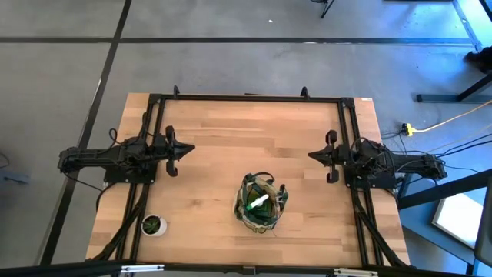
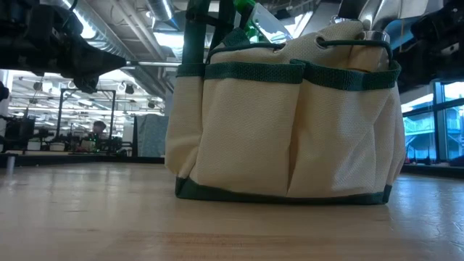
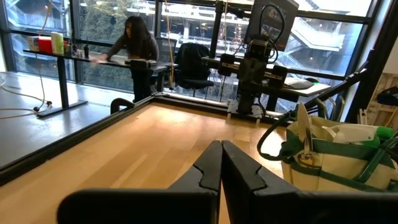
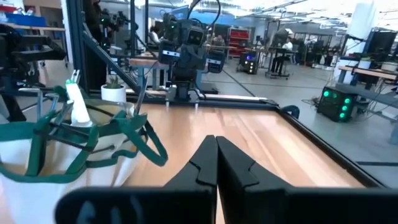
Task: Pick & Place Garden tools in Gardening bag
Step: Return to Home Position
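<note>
The gardening bag (image 1: 260, 204) stands upright on its flat bottom near the table's front middle; its khaki wall and green trim fill the low view (image 2: 283, 123). Garden tools stick up out of it: a green spray bottle with a white trigger (image 1: 258, 202) and metal tool ends (image 3: 303, 134). My left gripper (image 1: 189, 148) stays shut at the table's left side, held level above the wood. My right gripper (image 1: 311, 155) stays shut at the right side, also level. Both stand well away from the bag.
A small potted plant (image 1: 153, 225) sits at the near left corner. A black frame (image 1: 246, 98) runs round the table's edges. Bare wood lies between the two grippers. A person (image 3: 137, 50) works at a desk beyond the table.
</note>
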